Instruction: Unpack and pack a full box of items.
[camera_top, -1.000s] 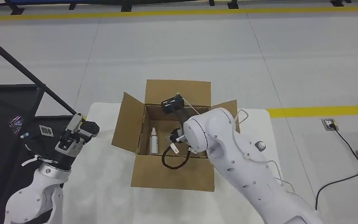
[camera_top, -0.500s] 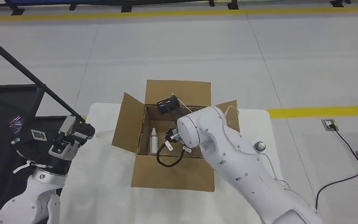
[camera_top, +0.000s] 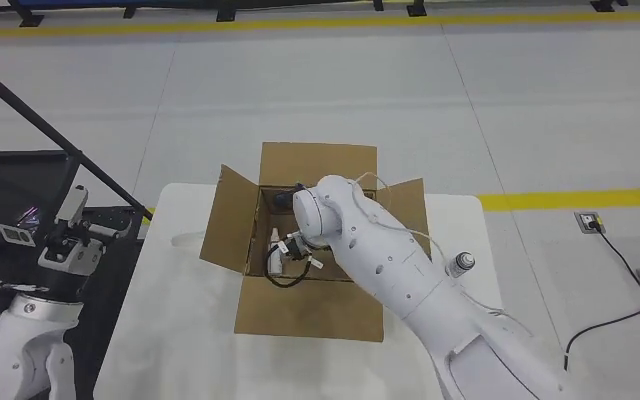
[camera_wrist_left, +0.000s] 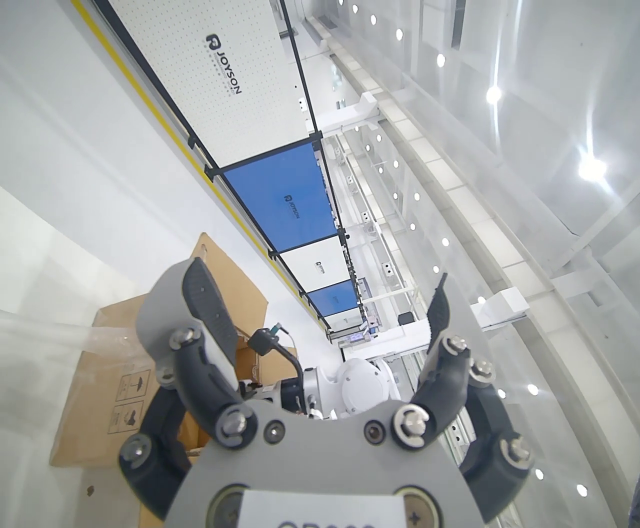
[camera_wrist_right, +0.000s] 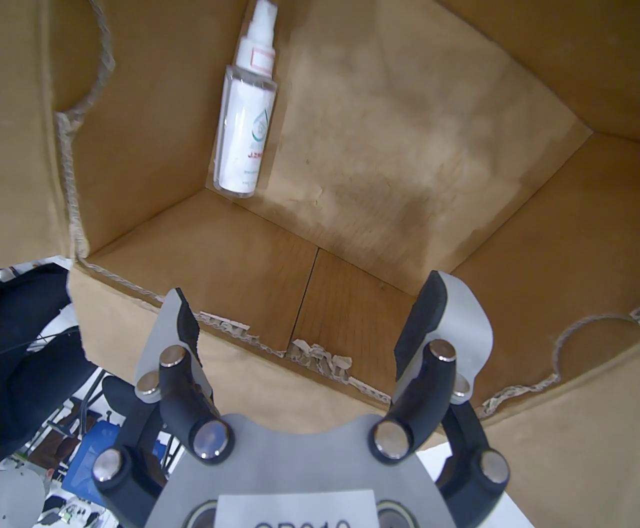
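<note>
While the box (camera_top: 318, 160) stands open on the tabletop (camera_top: 170, 320) at the middle of the top view, the unpacking step seems close to done: the one item I can see inside is a bottle (camera_top: 274, 250), lying flat on the cardboard floor along the wall at the left side of the interior. The right arm (camera_top: 380, 260) bends in from the lower right of that frame, with its wrist over the opening. The right end effector (camera_wrist_right: 307, 295) is spread wide with nothing between its pads, and the bottle (camera_wrist_right: 245, 130) lies well apart from it, farther along the floor. The left end effector (camera_wrist_left: 320, 280) is also wide open and empty. It is tipped up toward the ceiling, off the box at the lower left edge of the top view.

The next move probably calls for carrying the right end effector across to the bottle, turning it so the pads straddle the narrow body, then lowering it. The wall just beside the bottle leaves little room for one finger, and the smooth round body may roll.
</note>
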